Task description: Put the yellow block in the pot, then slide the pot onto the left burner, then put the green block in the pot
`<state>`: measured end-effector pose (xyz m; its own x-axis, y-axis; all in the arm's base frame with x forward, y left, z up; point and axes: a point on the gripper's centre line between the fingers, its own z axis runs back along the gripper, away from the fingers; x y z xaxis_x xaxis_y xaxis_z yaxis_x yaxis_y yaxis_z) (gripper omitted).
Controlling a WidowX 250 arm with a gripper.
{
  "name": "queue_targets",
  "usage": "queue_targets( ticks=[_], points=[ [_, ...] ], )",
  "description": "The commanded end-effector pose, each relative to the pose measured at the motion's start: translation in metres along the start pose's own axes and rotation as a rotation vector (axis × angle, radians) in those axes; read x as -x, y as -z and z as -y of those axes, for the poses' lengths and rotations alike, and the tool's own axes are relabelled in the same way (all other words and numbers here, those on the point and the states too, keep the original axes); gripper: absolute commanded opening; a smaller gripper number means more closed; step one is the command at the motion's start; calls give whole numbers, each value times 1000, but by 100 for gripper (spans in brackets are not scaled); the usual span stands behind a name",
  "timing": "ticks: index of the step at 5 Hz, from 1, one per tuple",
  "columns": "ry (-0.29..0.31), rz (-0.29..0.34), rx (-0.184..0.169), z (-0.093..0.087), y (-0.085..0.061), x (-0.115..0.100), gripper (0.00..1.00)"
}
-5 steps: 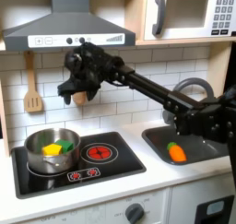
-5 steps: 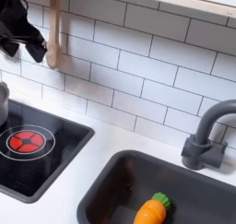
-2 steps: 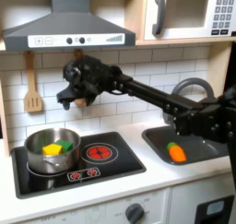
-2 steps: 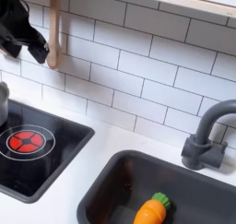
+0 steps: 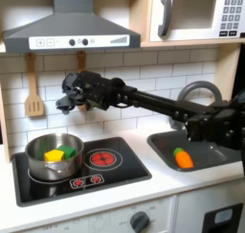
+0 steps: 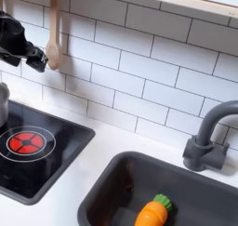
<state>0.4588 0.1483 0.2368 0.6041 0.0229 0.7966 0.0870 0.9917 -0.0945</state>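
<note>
Since a second ago your gripper (image 5: 67,100) has barely moved, only turning and dropping a little, so it still hangs in the air above the pot (image 5: 54,156). You cannot tell from either exterior view whether its jaws are open or closed; nothing is visibly held in them. In the second exterior view the gripper (image 6: 20,48) sits at the left edge, just in front of the wooden spoon (image 6: 53,36) on the tiled wall.

Well below the gripper, the pot rests on the left burner, covering it. Inside the pot lie the yellow block (image 5: 54,155) and, touching it on the first exterior view's right, the green block (image 5: 69,151). Both are well apart from the gripper.

Lower and toward the first exterior view's right of the gripper you see the uncovered red burner (image 5: 102,159), and far beyond it the orange carrot toy (image 5: 182,159) in the sink (image 5: 161,139).
</note>
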Motion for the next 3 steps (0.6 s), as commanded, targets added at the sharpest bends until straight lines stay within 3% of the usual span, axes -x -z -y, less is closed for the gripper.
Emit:
queue_targets(
  ticks=[1,3],
  points=[
    [0,69,42,11,1,-8,100],
    [-9,110,56,13,3,-15,100]
  ],
)
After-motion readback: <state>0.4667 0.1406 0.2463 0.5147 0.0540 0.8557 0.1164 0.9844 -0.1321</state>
